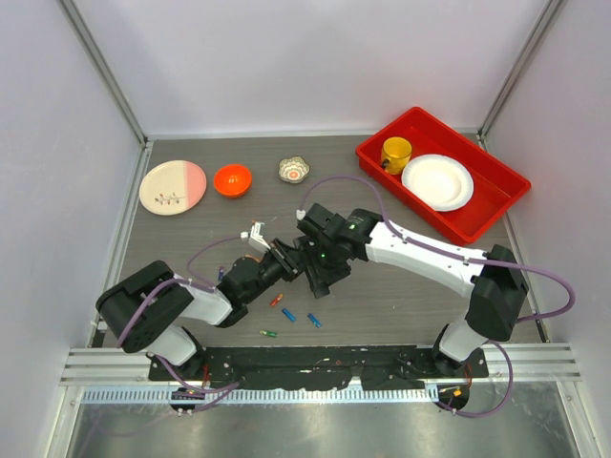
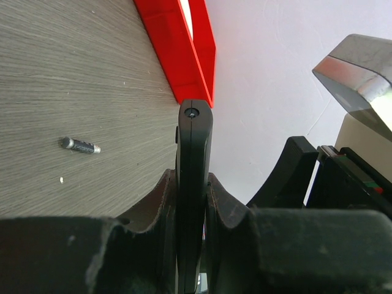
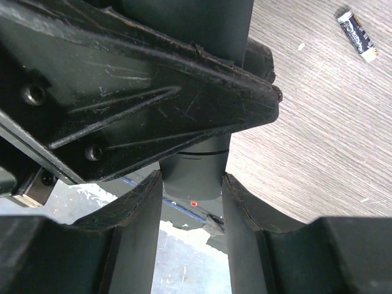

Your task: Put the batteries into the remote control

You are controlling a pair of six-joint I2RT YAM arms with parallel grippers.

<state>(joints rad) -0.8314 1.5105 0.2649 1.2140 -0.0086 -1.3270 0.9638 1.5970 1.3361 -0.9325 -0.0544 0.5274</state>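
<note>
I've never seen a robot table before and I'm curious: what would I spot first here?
Probably the left arm and right arm, which meet in the middle with both sets of jaws clamped on the slim black remote control. Next comes the bright red tray at the back right, holding a yellow cup and a white plate. Tiny coloured batteries lie loose nearer the front.
</note>
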